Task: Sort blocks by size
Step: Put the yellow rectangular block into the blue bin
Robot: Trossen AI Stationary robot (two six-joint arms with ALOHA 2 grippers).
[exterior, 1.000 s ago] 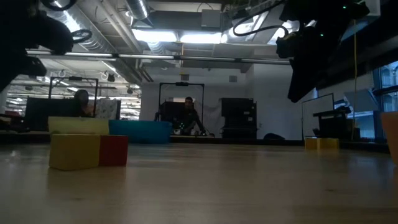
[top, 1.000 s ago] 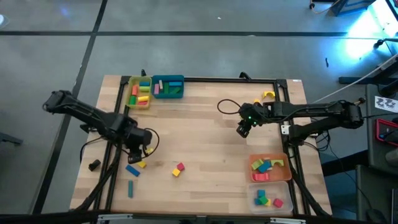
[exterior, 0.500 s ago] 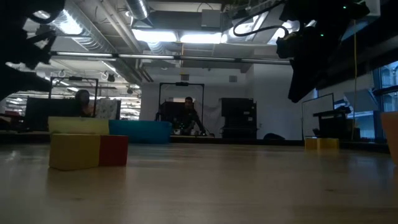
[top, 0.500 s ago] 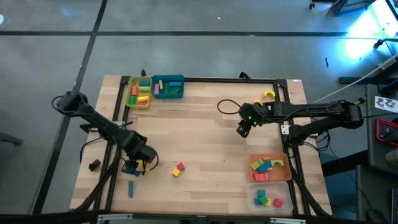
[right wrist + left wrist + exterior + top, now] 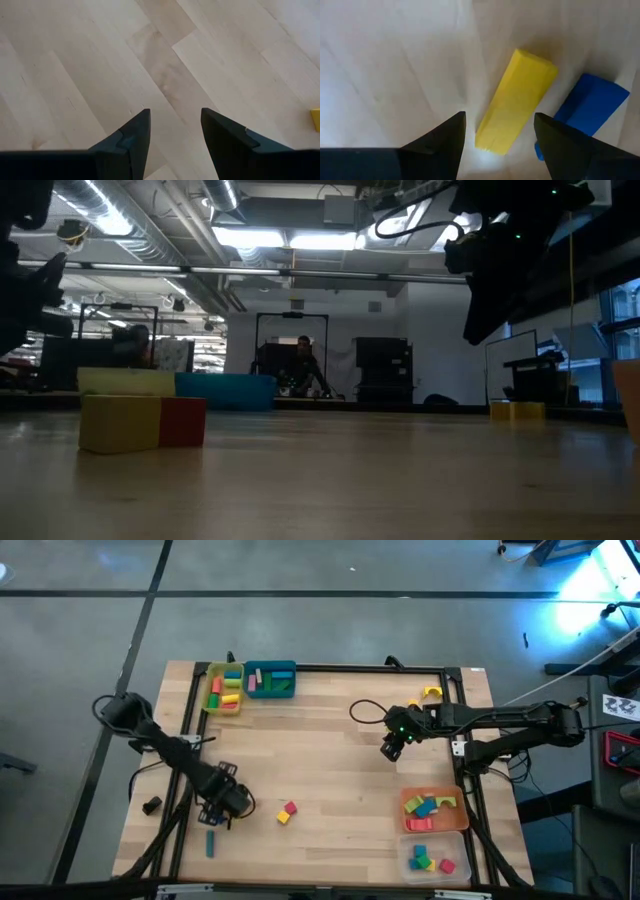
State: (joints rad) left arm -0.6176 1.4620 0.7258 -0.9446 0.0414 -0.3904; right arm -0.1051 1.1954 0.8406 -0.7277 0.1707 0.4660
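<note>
Mostly the sorting looks done: on the desk [image 5: 340,770], the yellow tray [image 5: 212,690] and teal tray [image 5: 270,668] at the far left corner and the orange tray [image 5: 408,824] and clear tray [image 5: 408,852] at the near right already hold blocks. Left loose, I judge: a teal bar [image 5: 211,843], a red-and-yellow pair [image 5: 287,812], a yellow arch [image 5: 431,692], plus the yellow bar [image 5: 516,100] and blue bar [image 5: 585,105]. The left end effector [image 5: 499,135] hovers part open over the yellow bar, gripping nothing. The right end effector [image 5: 175,131] waits mid-desk, part open, empty.
</note>
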